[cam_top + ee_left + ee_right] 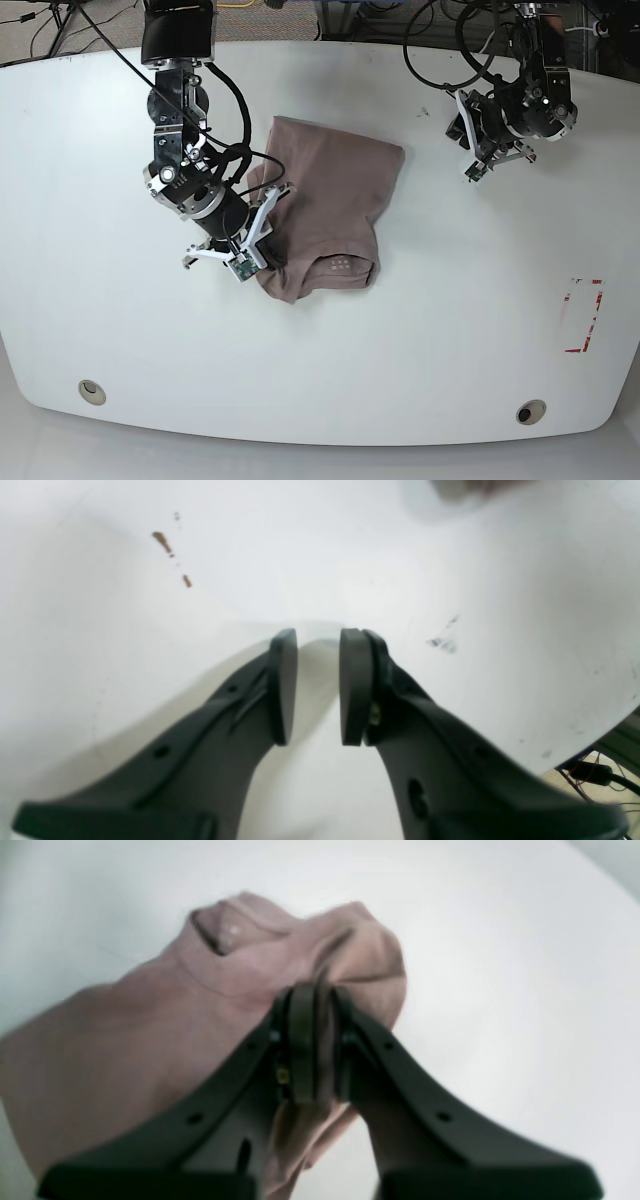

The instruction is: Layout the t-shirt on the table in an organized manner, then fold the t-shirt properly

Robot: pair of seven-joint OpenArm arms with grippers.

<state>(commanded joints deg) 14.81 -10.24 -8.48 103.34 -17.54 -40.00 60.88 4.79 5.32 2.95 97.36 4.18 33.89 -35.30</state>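
— How many garments did we count?

— One t-shirt (pixel 330 200), bunched near the middle of the table (pixel 420 340), its neck opening toward the near edge.

— And the grippers?

— Two. The right gripper (pixel 316 1040) was clamped on a fold of the shirt, with cloth pressed between its pads. The left gripper (pixel 318 685) hung over bare tabletop well apart from the shirt, a gap between its fingers, gripping nothing.

— Anything else we tallied?

— Two grommet holes (pixel 92 391) along the near edge, and one red tape rectangle (pixel 583 315).
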